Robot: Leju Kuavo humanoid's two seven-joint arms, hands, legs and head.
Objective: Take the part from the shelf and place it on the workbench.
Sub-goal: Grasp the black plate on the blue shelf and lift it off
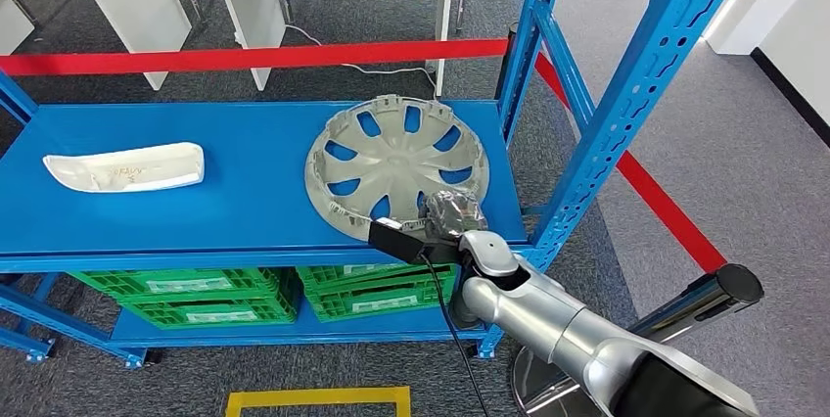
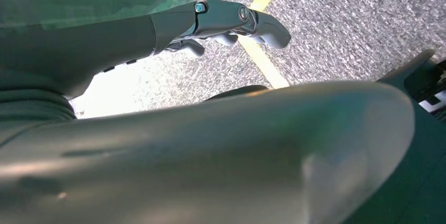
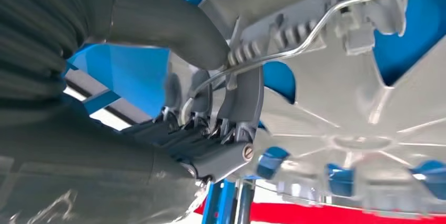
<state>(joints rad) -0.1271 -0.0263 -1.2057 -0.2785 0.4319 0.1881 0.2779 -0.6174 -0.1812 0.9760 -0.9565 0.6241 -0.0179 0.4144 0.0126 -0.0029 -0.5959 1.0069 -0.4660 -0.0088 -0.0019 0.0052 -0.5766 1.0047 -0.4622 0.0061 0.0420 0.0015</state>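
right hand [image 1: 452,213]: fingers [image 3: 236,103] clamp near rim of hubcap [image 1: 396,164] on blue shelf [image 1: 196,211] | left hand [image 2: 231,21]: fingers apparently loosely curled, nothing held | white part [image 1: 125,166]: far left

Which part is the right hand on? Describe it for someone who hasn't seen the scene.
Find the blue shelf. On its right end lies a round grey hubcap with cut-out slots; the right hand grips its near rim. The white elongated part at the left is narrower.

Grey spoked hubcap [image 1: 396,164], inner side up, flat on blue shelf [image 1: 235,192].
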